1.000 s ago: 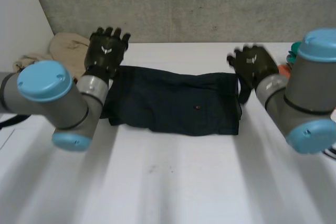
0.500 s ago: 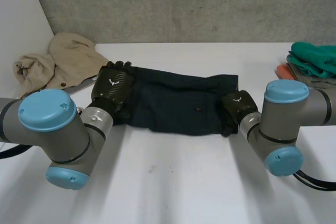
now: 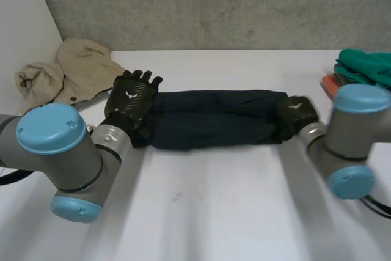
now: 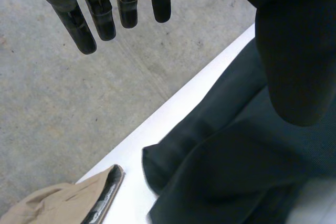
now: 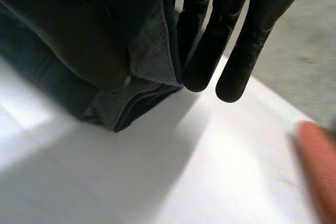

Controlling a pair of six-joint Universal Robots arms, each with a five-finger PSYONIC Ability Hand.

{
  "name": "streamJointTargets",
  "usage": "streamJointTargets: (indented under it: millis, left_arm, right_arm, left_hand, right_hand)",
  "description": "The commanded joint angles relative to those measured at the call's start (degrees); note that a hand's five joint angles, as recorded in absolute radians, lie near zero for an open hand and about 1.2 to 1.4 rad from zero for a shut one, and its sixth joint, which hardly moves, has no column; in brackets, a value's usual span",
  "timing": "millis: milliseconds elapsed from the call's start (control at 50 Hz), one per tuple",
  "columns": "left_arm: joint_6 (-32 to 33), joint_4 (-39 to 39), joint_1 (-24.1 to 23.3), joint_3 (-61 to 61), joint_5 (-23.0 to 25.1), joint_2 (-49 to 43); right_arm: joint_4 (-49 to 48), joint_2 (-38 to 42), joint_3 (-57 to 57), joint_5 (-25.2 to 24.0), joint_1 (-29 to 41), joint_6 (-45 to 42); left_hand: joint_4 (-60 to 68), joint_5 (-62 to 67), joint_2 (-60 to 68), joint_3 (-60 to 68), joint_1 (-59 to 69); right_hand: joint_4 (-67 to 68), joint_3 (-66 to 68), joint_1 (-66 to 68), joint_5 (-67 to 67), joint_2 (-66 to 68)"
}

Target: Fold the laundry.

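Observation:
A dark navy garment (image 3: 214,123) lies across the middle of the white table, drawn into a long narrow band. My left hand (image 3: 131,101) rests on its left end with straight fingers; in the left wrist view those fingers (image 4: 100,9) reach past the cloth (image 4: 236,171) and the thumb hangs over it. My right hand (image 3: 296,113) is at the garment's right end. In the right wrist view its fingers (image 5: 210,40) press against the folded cloth edge (image 5: 79,51), which is pinched in the hand.
A beige garment (image 3: 67,68) is heaped at the table's back left corner, close to my left hand. Green cloth (image 3: 366,65) and an orange item (image 3: 330,84) lie at the back right. A grey wall (image 3: 214,4) runs behind the table.
Both hands came down onto the garment's ends. The right hand closed on the right end and drew it rightward, so the wide flat cloth is now a long narrow band.

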Motion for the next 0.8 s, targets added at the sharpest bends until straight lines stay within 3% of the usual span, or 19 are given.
streamJointTargets:
  millis: [20, 140, 340, 380, 480, 580, 680, 720, 760, 780, 800]
  left_arm:
    - [0.01, -0.61, -0.01, -0.41, 0.0, 2.66]
    - [-1.04, -1.05, -0.1, -1.46, 0.0, 4.51]
    - [-3.42, -1.93, -0.19, -2.34, 0.0, 6.53]
    - [-3.42, -2.02, -0.1, -2.69, 0.09, 6.79]
    - [-3.42, -2.11, 0.43, -3.92, 0.0, 7.84]
    - [-3.51, -2.11, 0.6, -4.89, -0.09, 8.81]
    - [-3.51, -2.2, 1.31, -5.24, -1.23, 9.61]
    - [-3.51, -2.46, 1.48, -5.51, -2.02, 10.13]
    - [-3.59, -2.81, 1.57, -5.77, -2.37, 10.66]
    - [-3.59, -2.99, 1.66, -6.03, -2.46, 10.92]
    - [-3.59, -3.16, 1.83, -6.38, -2.55, 11.27]
  right_arm:
    - [0.61, -14.19, 9.88, -6.86, -12.8, -11.34]
    - [0.96, -15.96, 10.85, -8.8, -15.28, -23.39]
    - [-0.18, -15.52, 3.29, -10.81, -2.19, -25.6]
    - [-1.32, -14.82, 2.33, -12.83, 0.53, -25.77]
    - [-6.77, -9.2, 1.36, -24.95, 10.64, -29.02]
    - [-7.91, -3.58, -0.31, -30.51, 16.27, -31.05]
    - [-7.39, 3.72, -6.02, -27.53, 20.84, -30.87]
    - [-7.74, 4.08, -7.95, -21.65, 21.99, -30.17]
    - [-7.91, 3.03, -8.48, -15.07, 22.52, -28.34]
    - [-8.09, 0.94, -8.49, -7.38, 22.26, -23.8]
    - [-8.18, -0.3, -8.4, -3.65, 21.65, -20.71]
  left_hand:
    - [0.81, 0.02, 0.74, 0.22, 1.61]
    - [0.64, -0.15, 0.57, 0.06, 1.45]
    - [0.81, 0.02, 0.74, 0.22, 1.61]
    - [0.81, 0.02, 0.74, 0.22, 1.61]
    - [0.64, -0.15, 0.57, 0.06, 1.45]
    - [0.81, 0.02, 0.74, 0.22, 1.61]
    - [0.81, 0.02, 0.74, 0.22, 1.61]
    - [0.64, -0.15, 0.57, 0.06, 1.45]
    - [0.47, -0.32, 0.4, -0.11, 1.28]
    - [0.47, -0.32, 0.4, -0.11, 1.28]
    - [0.31, -0.49, 0.24, -0.28, 1.11]
  right_hand:
    - [11.68, 13.42, 26.01, 14.49, 13.0]
    - [11.68, 13.42, 26.01, 14.49, 13.0]
    - [11.68, 13.42, 26.01, 14.49, 13.0]
    - [11.68, 13.42, 26.01, 14.49, 13.0]
    - [11.68, 13.42, 26.01, 14.49, 13.0]
    - [11.68, 13.42, 26.01, 14.49, 13.0]
    - [11.68, 13.42, 26.01, 14.49, 13.0]
    - [9.07, 10.81, 23.4, 11.89, 10.39]
    - [-21.92, -20.18, -7.59, -19.1, -20.59]
    - [-39.23, -37.49, -24.9, -36.41, -37.9]
    - [-41.4, -39.66, -27.07, -38.58, -40.07]
